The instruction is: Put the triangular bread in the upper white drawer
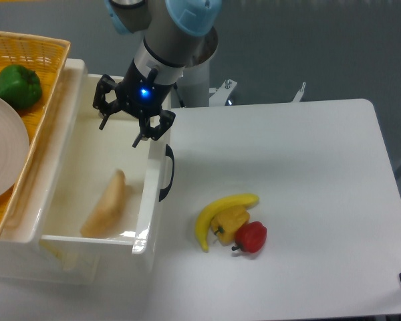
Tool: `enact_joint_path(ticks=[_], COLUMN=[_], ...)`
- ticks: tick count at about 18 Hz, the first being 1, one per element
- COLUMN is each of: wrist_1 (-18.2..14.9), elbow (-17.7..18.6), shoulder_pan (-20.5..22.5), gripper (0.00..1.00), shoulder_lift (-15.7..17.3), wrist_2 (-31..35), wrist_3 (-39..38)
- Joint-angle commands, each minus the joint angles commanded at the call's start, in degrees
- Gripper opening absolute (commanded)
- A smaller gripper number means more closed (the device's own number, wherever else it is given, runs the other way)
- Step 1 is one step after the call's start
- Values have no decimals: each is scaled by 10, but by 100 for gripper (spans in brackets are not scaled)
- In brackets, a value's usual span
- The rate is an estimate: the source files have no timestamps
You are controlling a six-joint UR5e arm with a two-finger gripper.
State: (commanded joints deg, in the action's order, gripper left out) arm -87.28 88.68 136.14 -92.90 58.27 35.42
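Already we see the triangular bread [105, 206] lying inside the upper white drawer [144, 200].
Our end effector [123, 126] hangs above, fingers apart and empty; only withdrawal seems left.

Robot lab bench

I see my arm [167, 40] mounted at a plain white table [307, 167] with toy fruit, grey floor behind.

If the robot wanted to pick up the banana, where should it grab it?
Probably the banana's upper half, coming straight down from above. That end curves free on the table, while the lower middle is pressed against the yellow pepper, with the red pepper just beyond. The fingers should close across the narrow width of the curve. The gripper is open now, over the drawer.
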Motion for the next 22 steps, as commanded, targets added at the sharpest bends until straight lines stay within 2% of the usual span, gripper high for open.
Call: enact_joint_path(ticks=[1, 4, 7, 9, 10, 16, 18, 20, 22], wrist_1=[2, 42, 62, 77, 78, 83, 84, 84, 82], elbow=[-1, -2, -3, -4, -4, -10, -16, -16, -13], shoulder_pan=[3, 27, 44, 51, 57, 92, 105, 110, 112], gripper=[72, 78, 80, 96, 98, 100, 100, 100, 100], shoulder_lift=[0, 0, 1, 1, -1, -6, -8, -12, -18], wrist_2=[1, 19, 32, 51, 61, 98, 114, 158, 198], wrist_3=[1, 1, 1, 1, 1, 9, 50, 116, 142])
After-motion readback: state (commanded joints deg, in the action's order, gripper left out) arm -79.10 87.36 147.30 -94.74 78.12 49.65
